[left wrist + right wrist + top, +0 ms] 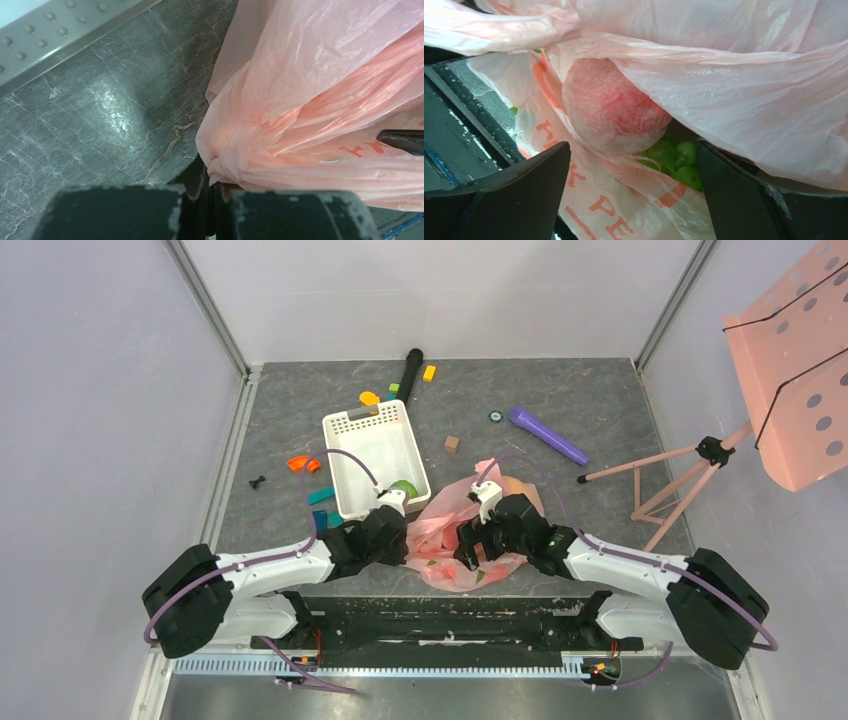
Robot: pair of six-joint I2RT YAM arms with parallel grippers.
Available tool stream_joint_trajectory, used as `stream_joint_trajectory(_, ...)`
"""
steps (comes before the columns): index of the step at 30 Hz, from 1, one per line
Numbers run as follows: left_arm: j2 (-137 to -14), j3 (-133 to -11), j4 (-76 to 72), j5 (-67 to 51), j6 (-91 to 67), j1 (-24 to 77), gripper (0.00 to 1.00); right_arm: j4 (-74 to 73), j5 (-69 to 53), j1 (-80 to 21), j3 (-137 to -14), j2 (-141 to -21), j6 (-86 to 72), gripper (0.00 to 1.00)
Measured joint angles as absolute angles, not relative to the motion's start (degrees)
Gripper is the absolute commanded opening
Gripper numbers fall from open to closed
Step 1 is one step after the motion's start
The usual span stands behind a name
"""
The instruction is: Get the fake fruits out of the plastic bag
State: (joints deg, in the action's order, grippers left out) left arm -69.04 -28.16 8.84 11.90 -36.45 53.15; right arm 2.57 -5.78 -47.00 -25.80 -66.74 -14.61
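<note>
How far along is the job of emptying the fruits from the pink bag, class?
Done: perhaps one green fruit in the white basket. In hand: the left gripper pinches an edge of the plastic bag; the right gripper stands open at its mouth. Left: a pink-red peach and green grapes lie inside.

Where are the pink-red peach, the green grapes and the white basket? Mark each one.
pink-red peach point(614, 112), right wrist view, middle of its rounded face.
green grapes point(674, 160), right wrist view, one grape of the cluster.
white basket point(375, 458), top external view, its bare floor.
</note>
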Motion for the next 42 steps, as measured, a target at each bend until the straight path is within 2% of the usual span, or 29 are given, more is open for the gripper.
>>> stream_joint_trajectory(17, -70.6, -28.1, 8.3, 11.5, -36.4, 53.1, 0.02, 10.0, -11.2, -46.8, -29.1, -75.5, -18.1, 0.98)
stream_joint_trajectory(19, -70.6, -28.1, 8.3, 11.5, -36.4, 53.1, 0.02, 10.6, -11.2, -46.8, -29.6, -76.2, -18.3, 0.93)
stream_joint_trajectory(23, -70.7, -27.9, 8.0, 11.5, -36.4, 53.1, 0.02, 10.7, -11.1, -46.8, -30.4, -77.6, -18.3, 0.69)
stream_joint_trajectory(25, -70.7, -27.7, 7.9, 11.5, -36.4, 53.1, 0.02, 10.5, -10.9, -46.8, -30.4, -77.6, -18.3, 0.63)
stream_joint_trajectory(32, -71.0, -27.7, 7.5, 11.5, -36.4, 53.1, 0.02, 4.1, -9.6, -46.8, -31.4, -71.2, -17.3, 0.61)
stream_joint_trajectory(42, -71.0, -27.1, 7.1, 11.5, -36.4, 53.1, 0.02, -9.6, -7.8, -46.8, -40.0, -59.2, -14.5, 0.6)
